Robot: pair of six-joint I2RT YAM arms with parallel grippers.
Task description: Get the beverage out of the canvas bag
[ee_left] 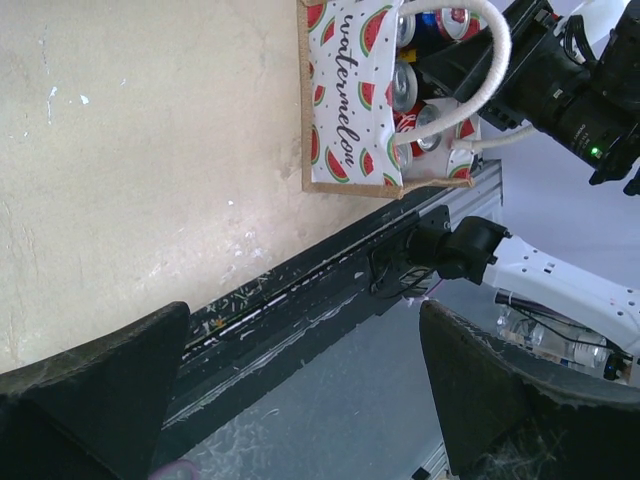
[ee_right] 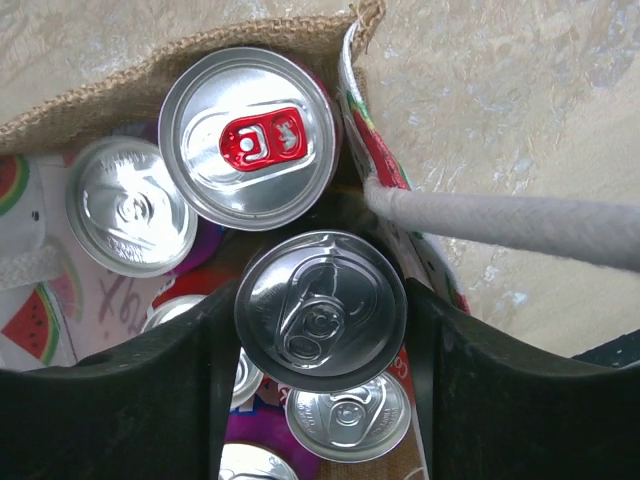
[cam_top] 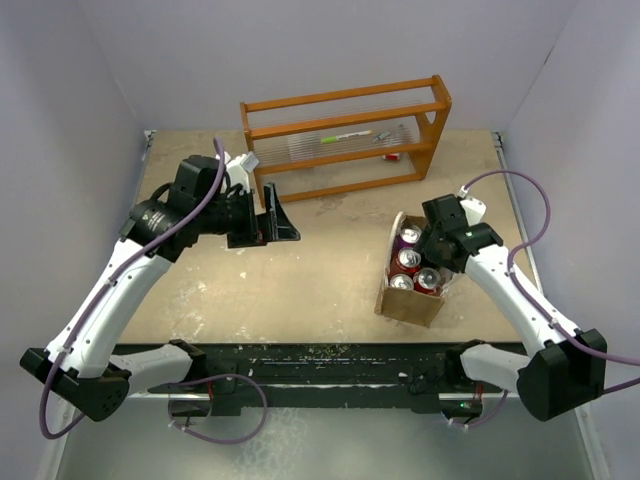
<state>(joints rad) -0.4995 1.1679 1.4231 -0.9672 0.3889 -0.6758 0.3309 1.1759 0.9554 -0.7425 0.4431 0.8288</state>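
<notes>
Three pale walls [cam_top: 60, 100] enclose scuffed tabletop [cam_top: 300, 290]; left pincer [ee_left: 305, 320] spread; right pincer [ee_right: 320, 295] closing on can [ee_right: 318, 325] in canvas bag [cam_top: 410, 302].

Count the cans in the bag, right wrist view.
6: red-tabbed can top; left can beside it; centre can between the end effector fingers; lower can beneath; half-hidden can behind a finger; edge can at the bottom. Others may be hidden.

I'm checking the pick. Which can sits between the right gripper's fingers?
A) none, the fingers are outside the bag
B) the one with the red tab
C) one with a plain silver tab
C: in the right wrist view the right gripper's fingers flank a silver-tab can inside the bag, and the red-tab can lies just beyond them.
</notes>
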